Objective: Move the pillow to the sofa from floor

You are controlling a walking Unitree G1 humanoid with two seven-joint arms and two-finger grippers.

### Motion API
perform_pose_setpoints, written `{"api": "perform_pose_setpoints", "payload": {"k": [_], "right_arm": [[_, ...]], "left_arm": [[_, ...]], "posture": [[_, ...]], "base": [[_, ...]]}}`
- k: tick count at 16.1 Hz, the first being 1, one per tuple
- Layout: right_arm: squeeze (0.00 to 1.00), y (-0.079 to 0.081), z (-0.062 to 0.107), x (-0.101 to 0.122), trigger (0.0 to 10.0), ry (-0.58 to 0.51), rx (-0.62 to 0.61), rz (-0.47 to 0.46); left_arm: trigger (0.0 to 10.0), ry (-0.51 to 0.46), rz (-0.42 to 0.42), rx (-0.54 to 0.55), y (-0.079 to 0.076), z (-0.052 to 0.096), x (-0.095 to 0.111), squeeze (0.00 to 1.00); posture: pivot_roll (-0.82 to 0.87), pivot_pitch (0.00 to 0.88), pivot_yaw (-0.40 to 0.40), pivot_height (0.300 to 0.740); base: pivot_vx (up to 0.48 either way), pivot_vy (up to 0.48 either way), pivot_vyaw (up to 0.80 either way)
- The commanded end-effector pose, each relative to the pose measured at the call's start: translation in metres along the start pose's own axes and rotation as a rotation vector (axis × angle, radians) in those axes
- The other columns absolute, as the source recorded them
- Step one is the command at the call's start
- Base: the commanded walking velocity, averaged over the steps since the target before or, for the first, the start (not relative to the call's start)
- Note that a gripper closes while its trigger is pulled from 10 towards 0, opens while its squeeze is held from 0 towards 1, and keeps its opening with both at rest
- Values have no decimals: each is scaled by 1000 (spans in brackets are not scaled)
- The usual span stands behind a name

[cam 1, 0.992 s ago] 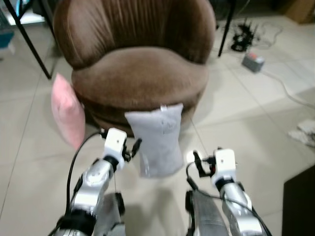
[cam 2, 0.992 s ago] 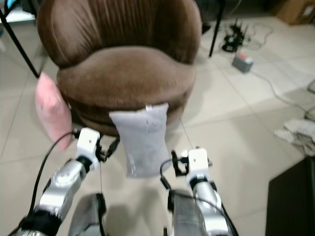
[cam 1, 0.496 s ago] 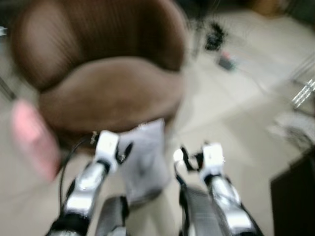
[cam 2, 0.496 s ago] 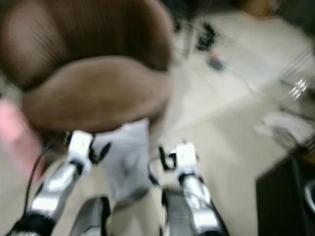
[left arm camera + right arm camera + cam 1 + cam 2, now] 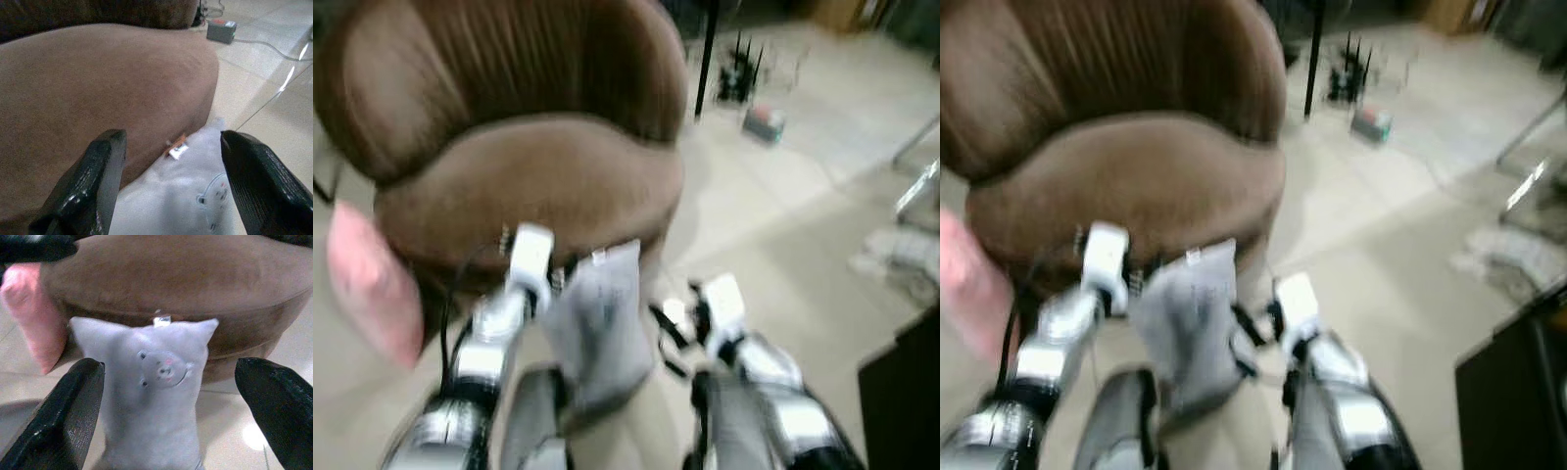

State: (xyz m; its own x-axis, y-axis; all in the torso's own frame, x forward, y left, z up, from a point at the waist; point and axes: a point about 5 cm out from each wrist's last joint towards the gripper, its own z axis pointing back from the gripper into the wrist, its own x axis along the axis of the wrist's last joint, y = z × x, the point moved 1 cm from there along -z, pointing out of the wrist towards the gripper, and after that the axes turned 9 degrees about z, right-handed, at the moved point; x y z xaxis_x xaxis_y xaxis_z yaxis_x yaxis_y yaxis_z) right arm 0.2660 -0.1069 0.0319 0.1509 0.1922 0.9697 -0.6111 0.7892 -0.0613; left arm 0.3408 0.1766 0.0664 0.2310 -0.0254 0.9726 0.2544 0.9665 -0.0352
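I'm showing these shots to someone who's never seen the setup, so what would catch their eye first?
Most striking is the big round brown velvet sofa chair, filling the upper part of the head views. A pale grey pillow with a small animal face stands on the tiled floor leaning against the sofa's front, between the left hand and the right hand, both open. A pink pillow leans against the sofa on the robot's left.

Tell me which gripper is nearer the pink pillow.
Left. The left gripper hangs by the sofa's front at the grey pillow's top corner, on the pink pillow's side. The right gripper is beyond the grey pillow, farther away.
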Motion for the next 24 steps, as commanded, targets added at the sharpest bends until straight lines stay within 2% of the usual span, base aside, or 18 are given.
{"api": "perform_pose_setpoints", "payload": {"k": [1, 3, 5, 7, 9, 10, 12, 13, 16, 17, 19, 20, 22, 24], "right_arm": [[0, 13, 4, 0, 10000, 5, 101, -44], [0, 16, 7, 0, 10000, 11, 137, -55], [0, 19, 11, 4, 10000, 9, 162, -43], [0, 15, 13, 10, 10000, -11, 125, -61], [0, 17, 16, 11, 10000, -11, 115, -77], [0, 20, 18, 11, 10000, -7, 115, -86], [0, 25, 25, 12, 10000, -6, 110, -93], [0, 25, 26, 14, 10000, -9, 105, -91], [0, 24, 27, 14, 10000, -3, 86, -88], [0, 23, 28, 12, 10000, -2, 51, -89], [0, 16, 27, 9, 10000, 19, -30, -82], [0, 16, 27, 8, 10000, 26, -42, -86], [0, 13, 26, 4, 10000, 66, -47, -16], [0, 10, 25, 1, 10000, 78, -54, -19]], "left_arm": [[10000, 124, 6, 56, 28, 7, -15, 0], [10000, 179, -23, 53, 35, 7, -16, 0], [10000, 230, -68, 103, 61, 12, -7, 0], [10000, 258, -139, 143, 78, 16, -1, 0], [10000, 275, -180, 156, 81, 15, 3, 0], [10000, 282, -227, 167, 81, 13, 7, 0], [10000, 278, -254, 166, 78, 8, 13, 0], [10000, 270, -242, 164, 75, 5, 14, 0], [10000, 219, -139, 151, 62, -2, 14, 0], [10000, 180, -16, 162, 52, -3, 5, 0], [10000, 168, 49, 161, 41, -2, -8, 0], [10000, 171, 67, 173, 39, -1, -14, 0], [10000, 170, 114, 168, 29, 0, -24, 0], [10000, 141, 139, 123, 17, -1, -30, 0]], "posture": [[-82, 90, -17, 541], [-80, 97, -27, 541], [-103, 106, -20, 541], [-111, 112, -15, 541], [-123, 119, -15, 541], [-128, 123, -17, 541], [-152, 134, -21, 541], [-160, 135, -19, 541], [-170, 126, 3, 541], [-171, 125, 7, 541], [-171, 124, 5, 541], [-169, 127, 4, 541], [-163, 127, 1, 541], [-135, 121, -1, 541]], "base": [[0, 0, 0], [0, 0, 0], [0, 0, 0], [0, 0, 0], [0, 0, 0], [0, 0, 0], [0, 0, 0], [0, 0, 0], [89, 0, 0], [439, 0, 0], [437, 0, 0], [394, 270, 0], [0, 0, 400], [0, 0, 800]]}}
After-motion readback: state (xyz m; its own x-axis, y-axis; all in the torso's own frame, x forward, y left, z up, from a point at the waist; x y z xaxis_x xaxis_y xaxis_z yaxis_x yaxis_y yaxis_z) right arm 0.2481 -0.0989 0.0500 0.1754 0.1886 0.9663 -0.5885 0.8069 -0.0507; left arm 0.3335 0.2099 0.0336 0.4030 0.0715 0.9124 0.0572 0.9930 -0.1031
